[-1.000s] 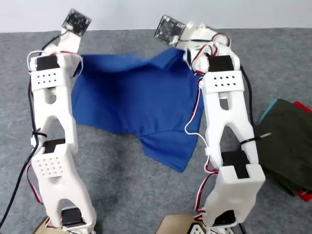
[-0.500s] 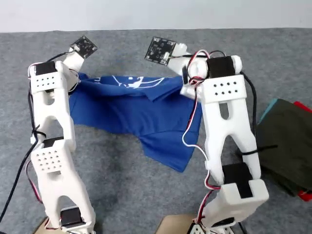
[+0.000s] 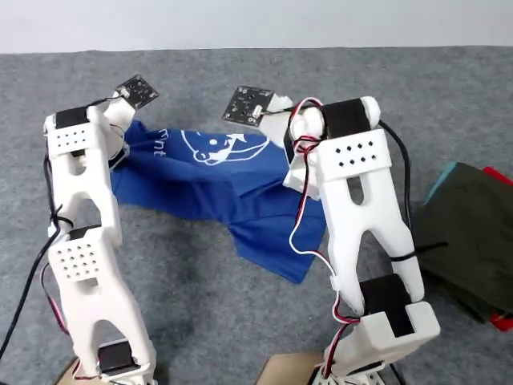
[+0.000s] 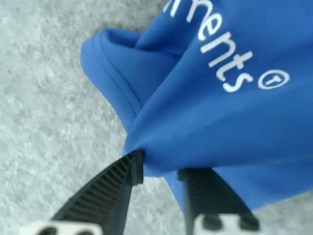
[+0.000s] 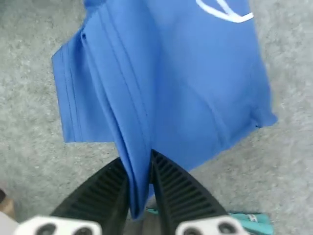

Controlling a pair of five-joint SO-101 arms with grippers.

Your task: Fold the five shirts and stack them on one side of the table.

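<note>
Worktop [image 3: 200, 321]: one, covered in grey, short-pile, felt-like material, running across the whole high view.

Arms: two, white plastic, boxy links with perforated plates, red, white and black wires running along them. The left arm [image 3: 80, 265] and the right arm [image 3: 361, 200] are both bending over the one blue shirt [image 3: 216, 180].

Blue shirt: one, smooth knit cloth, lying rumpled in the middle of the worktop between the two arms. White lettering and a round white emblem [image 3: 216, 146] are facing up on its far part. A pointed corner is lying flat toward the near side, just beside the right arm. Stitched hems are showing as parallel ridges in the right wrist view.

Folded stack [image 3: 473, 241]: one pile, sitting at the right edge of the worktop, well apart from the blue shirt. A dark olive piece is lying on top, with a teal edge and red edges peeking from under it. The number of pieces in it cannot be told.

Pincers: two, black ribbed fingers.
- Left pincer [image 4: 159, 169] is opening at a bunched edge of the blue shirt near the lettering.
- Right pincer [image 5: 139, 164] is nearly closed, pinching a pleated fold of the same shirt between its fingers.
</note>
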